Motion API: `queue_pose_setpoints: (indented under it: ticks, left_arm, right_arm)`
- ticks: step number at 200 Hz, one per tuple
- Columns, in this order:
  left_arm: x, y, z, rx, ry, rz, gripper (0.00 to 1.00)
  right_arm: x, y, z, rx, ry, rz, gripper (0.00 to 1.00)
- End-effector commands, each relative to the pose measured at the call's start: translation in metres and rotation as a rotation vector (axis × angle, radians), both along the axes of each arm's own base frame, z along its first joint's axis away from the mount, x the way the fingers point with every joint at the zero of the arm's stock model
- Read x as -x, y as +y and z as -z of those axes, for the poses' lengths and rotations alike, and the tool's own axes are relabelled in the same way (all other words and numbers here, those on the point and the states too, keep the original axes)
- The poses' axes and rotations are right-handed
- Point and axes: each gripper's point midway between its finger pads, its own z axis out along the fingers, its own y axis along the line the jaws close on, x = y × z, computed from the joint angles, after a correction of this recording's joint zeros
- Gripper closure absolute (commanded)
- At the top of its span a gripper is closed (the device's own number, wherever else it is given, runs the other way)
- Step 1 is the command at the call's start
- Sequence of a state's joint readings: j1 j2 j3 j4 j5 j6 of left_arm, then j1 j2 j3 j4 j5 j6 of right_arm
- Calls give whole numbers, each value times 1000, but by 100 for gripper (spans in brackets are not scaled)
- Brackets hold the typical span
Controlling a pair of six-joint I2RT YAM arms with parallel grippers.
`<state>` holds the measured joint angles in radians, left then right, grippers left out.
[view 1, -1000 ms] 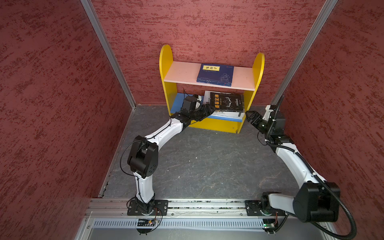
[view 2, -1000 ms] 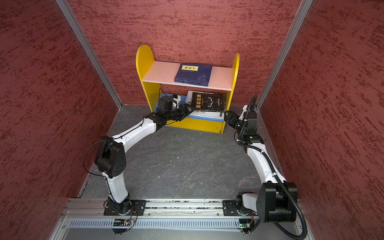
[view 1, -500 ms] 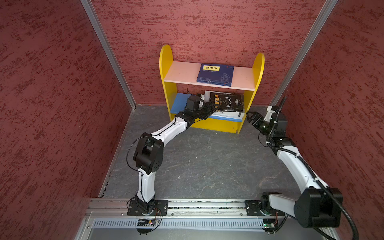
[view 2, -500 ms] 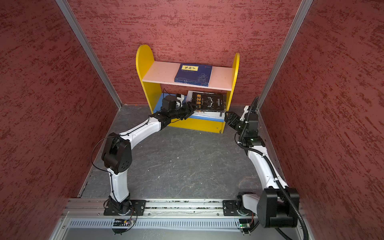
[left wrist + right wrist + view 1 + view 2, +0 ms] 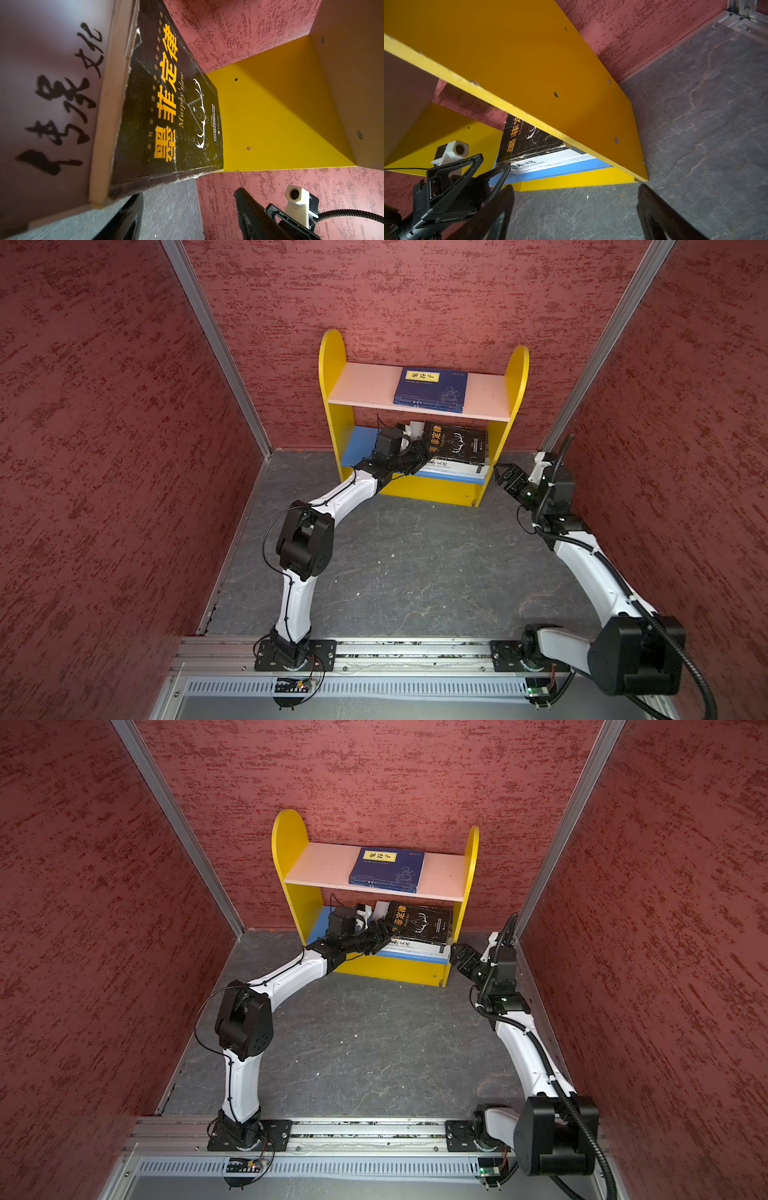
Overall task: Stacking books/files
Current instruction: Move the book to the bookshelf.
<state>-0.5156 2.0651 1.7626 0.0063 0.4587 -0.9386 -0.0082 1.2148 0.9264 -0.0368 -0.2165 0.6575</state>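
Because the upper board (image 5: 365, 385) of the yellow shelf (image 5: 332, 360) overhangs it, the lower stack shows only partly: black book (image 5: 457, 443) over white books (image 5: 451, 467). A navy book (image 5: 430, 387) lies on top. The left claw (image 5: 424, 452), jaws apart, sits at the black book's corner; the right claw (image 5: 505, 479) gapes empty nearby.

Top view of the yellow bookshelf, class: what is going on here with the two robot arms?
The left gripper, jaws open, reaches into the lower shelf of the bookshelf at the near corner of the black book, which lies on a white book. The right gripper hangs open and empty beside the shelf's outer side. A navy book lies on the top shelf.
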Motion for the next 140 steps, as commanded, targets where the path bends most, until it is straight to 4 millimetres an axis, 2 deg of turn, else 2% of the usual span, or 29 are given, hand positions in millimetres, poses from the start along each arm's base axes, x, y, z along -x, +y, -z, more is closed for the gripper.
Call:
queue_pose_setpoints:
  ticks: [1, 52, 94, 117, 140]
  left_arm:
    - [-1, -5, -9, 21, -24, 16, 29]
    - [21, -7, -17, 18, -38, 44, 27]
    - [35, -17, -20, 23, -44, 68, 23]
    - [43, -1, -20, 25, -60, -4, 19]
    - [57, 30, -16, -30, -60, -90, 17]
  right_arm:
    - [1, -6, -2, 12, -10, 26, 7]
    - [-2, -4, 0, 4, -9, 13, 7]
    - [-5, -1, 0, -7, -10, 2, 7]
    - [-2, -4, 3, 6, -4, 15, 2]
    - [5, -15, 8, 59, 28, 64, 1]
